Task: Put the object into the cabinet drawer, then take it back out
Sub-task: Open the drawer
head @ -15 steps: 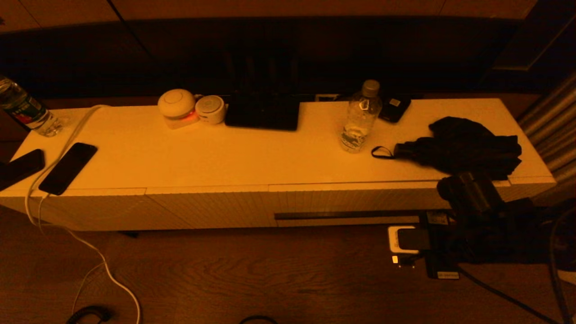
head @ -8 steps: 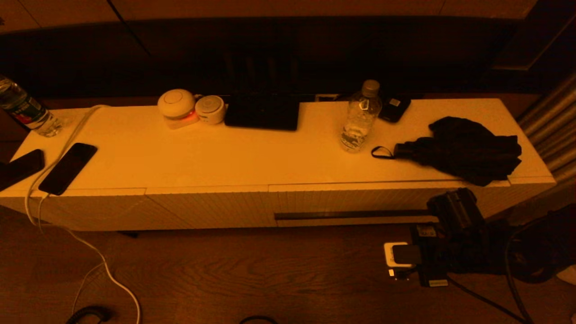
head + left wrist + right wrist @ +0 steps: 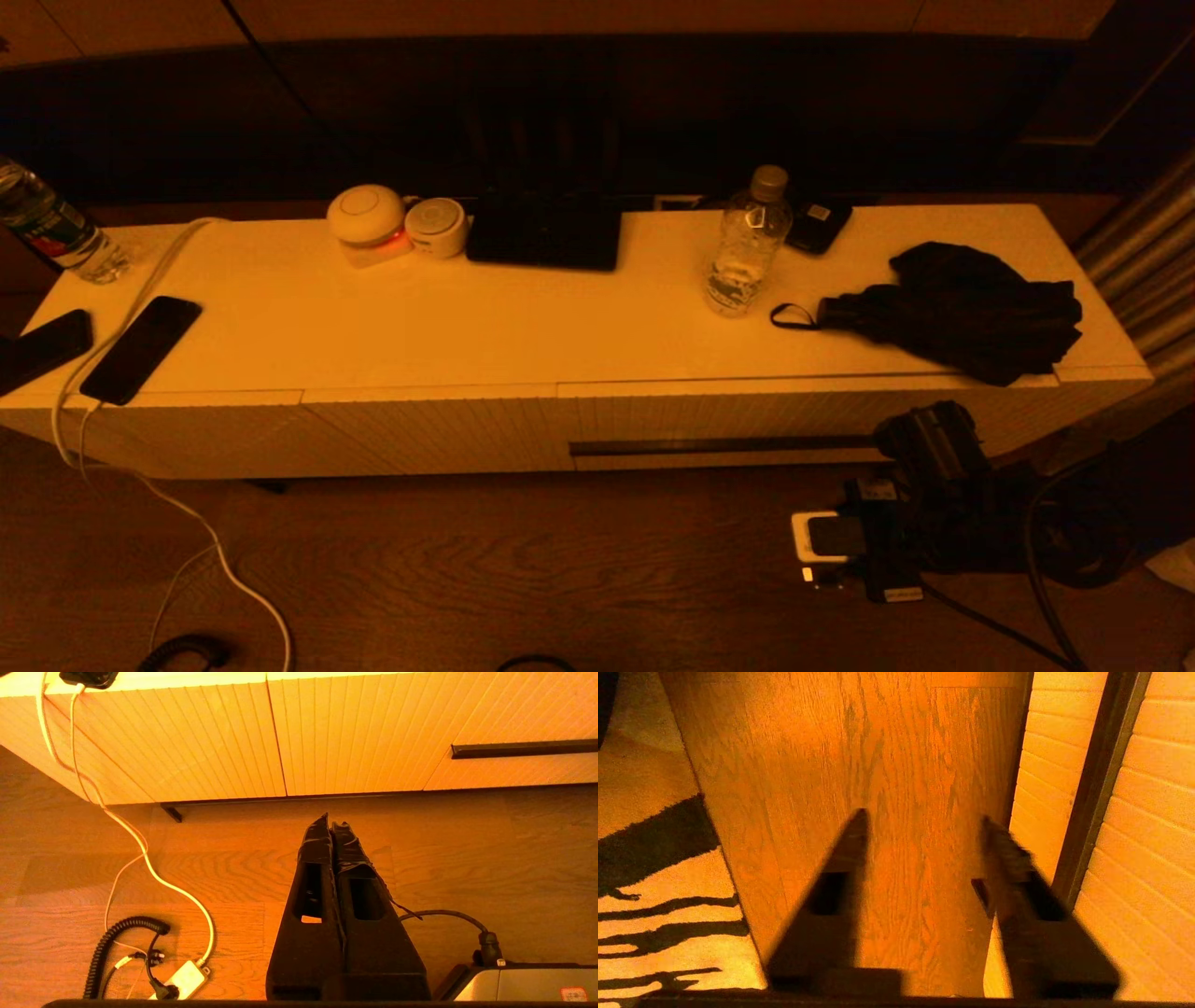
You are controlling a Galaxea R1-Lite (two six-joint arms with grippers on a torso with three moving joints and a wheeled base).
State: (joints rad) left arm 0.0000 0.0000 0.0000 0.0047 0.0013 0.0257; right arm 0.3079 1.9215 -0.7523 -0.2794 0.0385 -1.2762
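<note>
The cabinet [image 3: 467, 317] is a long low white sideboard, and its cabinet drawer [image 3: 747, 415] is shut, flush with the ribbed panels; the dark slot handle [image 3: 728, 446] runs along it. A clear water bottle [image 3: 745, 245] and a black folded bundle with a strap loop [image 3: 962, 308] rest on the top. My right arm [image 3: 934, 457] hangs low in front of the drawer's right end. The right gripper [image 3: 924, 816] is open and empty over the wooden floor, with the slot handle [image 3: 1097, 779] just beside one finger. My left gripper [image 3: 332, 822] is shut and empty above the floor, short of the cabinet front [image 3: 327, 732].
Two dark phones [image 3: 140, 347] and a white cable [image 3: 121, 308] lie at the top's left end by another bottle [image 3: 56, 229]. Round white devices [image 3: 366, 219] and a black slab [image 3: 546, 233] sit at the back. Cables [image 3: 149, 858] trail on the floor; a patterned rug [image 3: 654, 858] lies nearby.
My right arm has dropped from the cabinet's top edge to below the drawer front and drifted slightly left. Nothing on the cabinet has moved.
</note>
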